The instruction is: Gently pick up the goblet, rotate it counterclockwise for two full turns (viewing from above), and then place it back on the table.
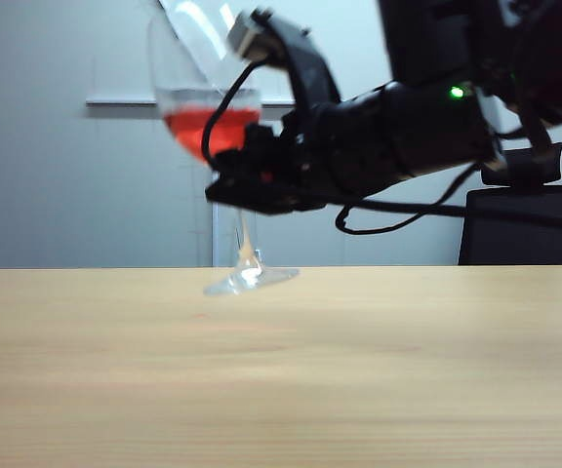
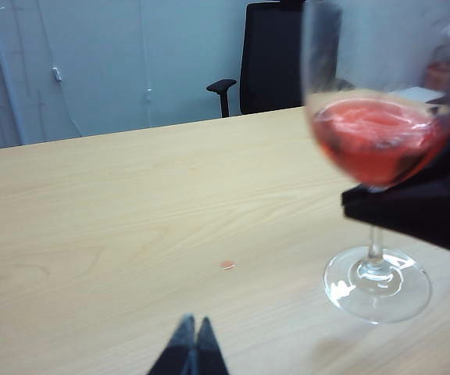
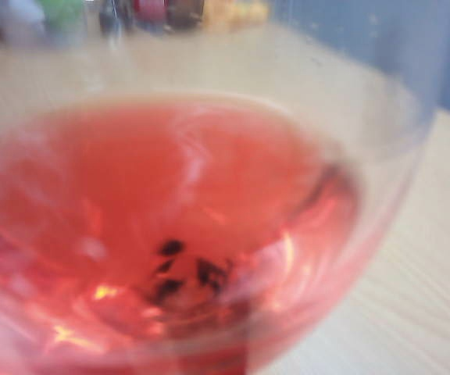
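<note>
The left gripper point(image 2: 191, 344) is seen nearest, at 6 o'clock in the left wrist view, with its jaws pressed together on nothing, low over the table point(image 2: 131, 203). A small reddish spot point(image 2: 226, 266) is noted on the wood just beyond it; its nature cannot be told.

Farther out, the goblet point(image 1: 208, 107) is found at 11 o'clock in the exterior view, lifted and tilted, with its foot point(image 1: 250, 278) clear of the tabletop or barely above it. The right gripper point(image 1: 247, 185) is closed narrowly on the glass just beneath the bowl, where the stem begins. In the right wrist view the bowl point(image 3: 178, 234) fills the picture and the fingers are hidden.

Risks are judged as follows. The red-orange liquid point(image 2: 377, 137) is swirling; spillage over the rim would be caused by a sharper tilt or an abrupt rotation. Slippage or breakage of the thin stem would be caused by excess or uneven grip force. A tip-over would be caused by setting the foot down off level.

No brand, label or legible writing is seen.
</note>
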`<state>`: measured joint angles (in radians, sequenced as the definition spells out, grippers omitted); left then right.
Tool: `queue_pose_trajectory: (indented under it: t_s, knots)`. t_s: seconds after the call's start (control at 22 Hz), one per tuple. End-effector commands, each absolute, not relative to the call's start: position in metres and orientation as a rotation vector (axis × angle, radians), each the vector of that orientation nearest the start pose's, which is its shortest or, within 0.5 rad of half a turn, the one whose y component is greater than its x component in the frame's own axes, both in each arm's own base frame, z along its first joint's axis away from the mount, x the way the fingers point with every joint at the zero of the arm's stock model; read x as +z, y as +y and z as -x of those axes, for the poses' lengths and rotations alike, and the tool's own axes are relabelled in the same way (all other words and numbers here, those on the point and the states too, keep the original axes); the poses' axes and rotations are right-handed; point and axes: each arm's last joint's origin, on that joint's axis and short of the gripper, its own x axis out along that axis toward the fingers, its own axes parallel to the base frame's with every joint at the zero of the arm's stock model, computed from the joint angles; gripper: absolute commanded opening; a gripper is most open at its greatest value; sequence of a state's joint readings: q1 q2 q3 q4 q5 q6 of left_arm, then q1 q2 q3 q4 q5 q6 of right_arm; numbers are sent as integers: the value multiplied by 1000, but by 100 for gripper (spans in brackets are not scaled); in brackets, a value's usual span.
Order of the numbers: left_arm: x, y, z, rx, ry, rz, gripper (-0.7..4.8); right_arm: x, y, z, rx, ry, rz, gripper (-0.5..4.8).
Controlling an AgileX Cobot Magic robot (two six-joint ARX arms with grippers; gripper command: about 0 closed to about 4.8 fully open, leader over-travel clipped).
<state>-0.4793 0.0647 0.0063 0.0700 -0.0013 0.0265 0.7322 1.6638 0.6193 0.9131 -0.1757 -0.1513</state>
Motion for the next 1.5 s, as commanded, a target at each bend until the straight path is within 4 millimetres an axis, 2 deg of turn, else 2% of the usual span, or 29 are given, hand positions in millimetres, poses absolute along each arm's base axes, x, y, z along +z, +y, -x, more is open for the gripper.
queue_pose_trajectory:
  t_s: [0.05,0.23,0.27,0.46,0.64,0.77,1.05,1.27,1.5]
  knots:
    - [169,-47,-90,-480,-33,-20,-5,185,208,-225,901,-75,4,-7]
    - [169,-47,-90,-479,-33,-20,-5,182,194,-220,891,-69,-182,-7]
    - [169,-47,-90,-479,-33,-20,-5,180,188,-221,884,-45,-263,-7]
    - [169,-47,-90,-479,-33,-20,-5,178,174,-229,887,28,-401,-7]
    - [169,-47,-90,-479,-33,-20,-5,178,167,-235,867,58,-453,-7]
    - [169,-47,-90,-479,-33,-20,-5,175,166,-242,836,158,-501,-7]
    - [170,-47,-90,-479,-34,-19,-5,177,176,-259,787,289,-445,-7]
    - [170,-47,-89,-480,-38,-18,-5,186,186,-271,781,316,-277,-7]
    - [171,-46,-88,-479,-57,-14,-5,189,192,-273,778,329,-165,-7]
